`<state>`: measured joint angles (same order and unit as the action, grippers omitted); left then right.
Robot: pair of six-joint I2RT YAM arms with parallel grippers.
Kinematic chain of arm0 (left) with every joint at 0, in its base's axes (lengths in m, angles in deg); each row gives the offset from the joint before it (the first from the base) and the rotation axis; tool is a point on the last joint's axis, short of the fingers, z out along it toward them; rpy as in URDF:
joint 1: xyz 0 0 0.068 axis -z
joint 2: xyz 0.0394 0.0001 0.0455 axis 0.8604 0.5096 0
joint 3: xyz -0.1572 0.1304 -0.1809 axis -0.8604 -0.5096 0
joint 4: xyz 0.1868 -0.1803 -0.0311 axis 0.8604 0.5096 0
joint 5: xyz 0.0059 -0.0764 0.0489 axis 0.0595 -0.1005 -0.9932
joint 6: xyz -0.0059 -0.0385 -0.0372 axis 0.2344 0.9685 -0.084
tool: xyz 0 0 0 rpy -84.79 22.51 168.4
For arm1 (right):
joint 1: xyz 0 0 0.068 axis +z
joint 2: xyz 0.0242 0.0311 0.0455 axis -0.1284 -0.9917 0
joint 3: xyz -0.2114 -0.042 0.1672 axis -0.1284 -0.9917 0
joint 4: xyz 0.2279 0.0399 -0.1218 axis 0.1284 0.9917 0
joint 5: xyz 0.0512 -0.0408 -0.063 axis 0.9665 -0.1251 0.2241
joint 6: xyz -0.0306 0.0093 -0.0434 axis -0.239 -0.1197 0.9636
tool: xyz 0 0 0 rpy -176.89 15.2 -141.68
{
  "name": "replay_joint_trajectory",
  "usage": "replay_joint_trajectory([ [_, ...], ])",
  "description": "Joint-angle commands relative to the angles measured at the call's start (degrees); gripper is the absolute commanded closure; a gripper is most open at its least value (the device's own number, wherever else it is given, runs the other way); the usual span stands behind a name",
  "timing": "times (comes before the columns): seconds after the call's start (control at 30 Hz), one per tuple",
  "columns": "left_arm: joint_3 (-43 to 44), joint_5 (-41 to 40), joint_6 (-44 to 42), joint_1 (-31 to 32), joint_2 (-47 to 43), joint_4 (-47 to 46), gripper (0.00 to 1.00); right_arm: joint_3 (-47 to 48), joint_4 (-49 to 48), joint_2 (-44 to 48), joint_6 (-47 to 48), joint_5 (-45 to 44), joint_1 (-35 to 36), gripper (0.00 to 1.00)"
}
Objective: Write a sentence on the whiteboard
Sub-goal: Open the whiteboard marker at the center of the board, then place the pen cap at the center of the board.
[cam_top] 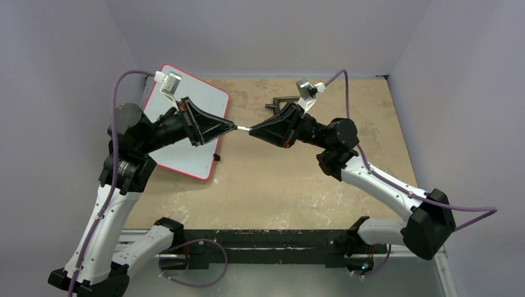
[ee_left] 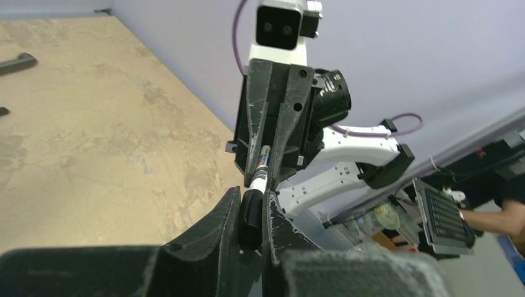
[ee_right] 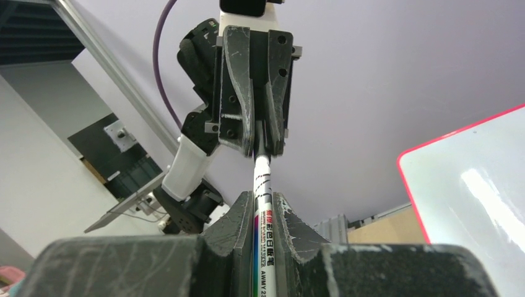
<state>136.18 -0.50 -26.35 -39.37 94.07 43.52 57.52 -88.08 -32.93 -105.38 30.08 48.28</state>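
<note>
Holding entry, two arms, one shared item.

**Marker** [cam_top: 242, 128]: slim round barrel of glossy white plastic with printed lettering. It spans the gap between the arms, in the air above the table [cam_top: 291, 185], just off the whiteboard's right edge. Judged light, stiff and smooth enough to slip, so it is best gripped mid-barrel and pulled straight along its axis.

**Cap** [ee_left: 250, 218]: black and cylindrical, probably a friction fit. It appears seated on the barrel.

**Left end effector** [ee_left: 251, 207]: fingers of scuffed black plastic, pressed together on the cap.

**Right end effector** [ee_right: 264, 213]: same build, pinching the marker's barrel on the printed section.

**Whiteboard** [cam_top: 186, 159]: flat rectangle with a slick white face, thin red rim and rounded corners, plus a small black clip at one edge. It lies flat on the table's far left, partly under the left arm. No writing shows on the visible part. Judged light and rigid, and liable to slide under pen pressure. If it needs steadying, the rim is the place to hold, not the face.

**Table**: tan board, worn and mottled.
</note>
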Motion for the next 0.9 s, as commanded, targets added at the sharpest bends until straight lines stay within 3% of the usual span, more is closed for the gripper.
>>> replay_joint_trajectory([
  [0.0, 0.9, -6.1, -0.6, -3.2, -1.2, -4.9, 1.00, -1.5, -5.1, 3.9, -1.4, 2.1, -3.4, 1.00],
  [0.17, 0.2, -6.8, 0.0, -4.4, -1.5, -5.6, 1.00, -2.7, -8.5, 3.6, -3.9, 2.9, -5.0, 1.00],
  [0.33, -0.2, -7.5, 0.2, -5.8, -1.1, -4.7, 1.00, -3.0, -5.6, 4.4, -1.9, 2.9, -6.0, 1.00],
  [0.57, -5.1, -13.0, -4.3, -5.9, -0.7, 3.8, 1.00, 1.2, 28.5, 12.3, 22.5, -12.2, -6.3, 1.00],
  [0.67, -11.4, -14.4, -4.5, -5.9, -0.7, 3.9, 1.00, 2.6, 34.2, 12.8, 27.0, -15.8, -6.4, 1.00],
  [0.87, -22.0, -21.0, -5.0, -2.8, -0.5, 3.0, 1.00, 3.1, 34.4, 10.2, 26.8, -14.8, -6.4, 1.00],
])
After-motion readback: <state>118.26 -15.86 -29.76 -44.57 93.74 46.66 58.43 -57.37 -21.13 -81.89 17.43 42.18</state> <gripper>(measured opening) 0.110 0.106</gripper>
